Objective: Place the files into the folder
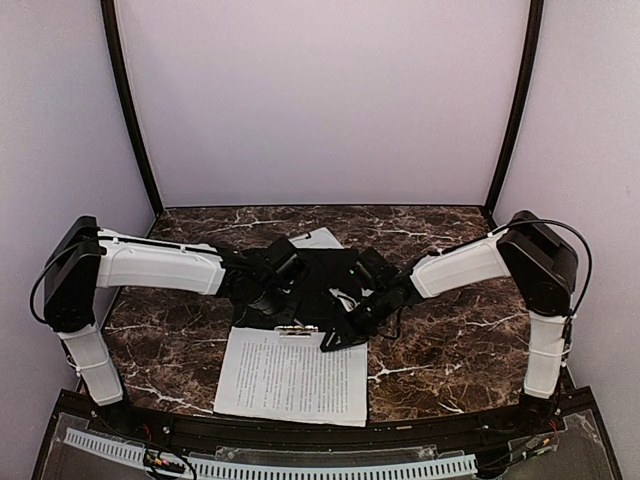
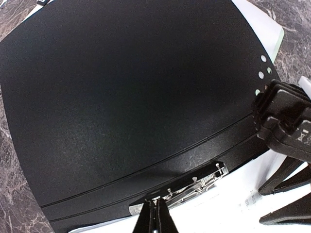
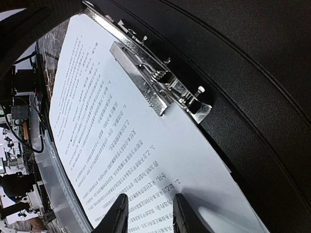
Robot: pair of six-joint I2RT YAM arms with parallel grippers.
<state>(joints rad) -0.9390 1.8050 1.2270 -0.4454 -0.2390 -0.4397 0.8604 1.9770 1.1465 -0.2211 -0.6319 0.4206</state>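
Observation:
The folder (image 1: 322, 275) lies open at mid-table with its black inside (image 2: 126, 97) facing up. In front of it lies one of the files (image 1: 290, 378), a white sheet of dense text (image 3: 97, 121), held at its top by a metal clip (image 1: 297, 328). My left gripper (image 2: 156, 213) is shut, its tips at the clip (image 2: 194, 189) where the sheet meets the folder's near edge. My right gripper (image 3: 148, 211) hovers open over the sheet's upper right part, with only paper beneath it. A second white sheet corner (image 1: 320, 238) shows past the folder's far edge.
The brown marble table (image 1: 450, 330) is bare to the left and right of the papers. Black frame posts (image 1: 130, 110) and white walls close in the back. A white cable track (image 1: 270, 465) runs along the near edge.

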